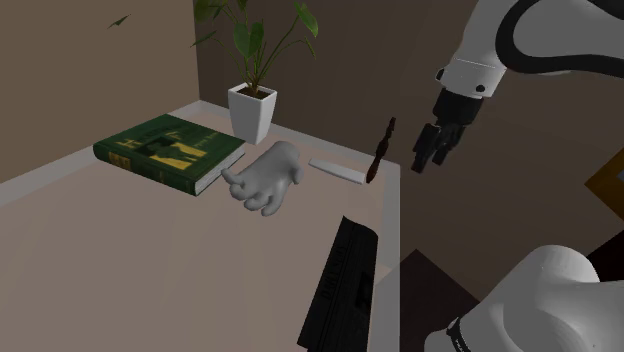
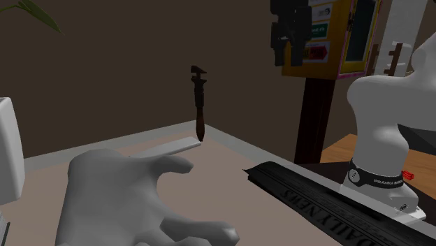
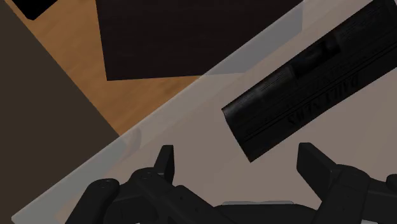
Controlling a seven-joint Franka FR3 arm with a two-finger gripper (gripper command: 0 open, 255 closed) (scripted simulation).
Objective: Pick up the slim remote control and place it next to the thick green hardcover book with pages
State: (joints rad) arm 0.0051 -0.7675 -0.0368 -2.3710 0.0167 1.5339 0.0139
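Observation:
The slim remote (image 1: 338, 170) is a pale flat bar lying on the table near its far right edge in the shoulder view; it also shows as remote (image 2: 168, 149) in the second exterior view. The thick green book (image 1: 170, 150) lies flat at the table's left. Between them sits a white hand sculpture (image 1: 268, 177). My black gripper (image 1: 427, 155) hangs high in the air to the right of the remote, over the table's edge, well apart from it. In the wrist view the gripper (image 3: 238, 159) is open, its fingers (image 3: 165, 160) wide apart with nothing between them.
A dark wrench (image 1: 380, 150) stands upright just beside the remote's end. A long black lettered slab (image 1: 340, 285) lies along the table's near right edge. A potted plant (image 1: 252, 110) stands behind the book. Beyond the table edge (image 3: 191, 95) is wooden floor.

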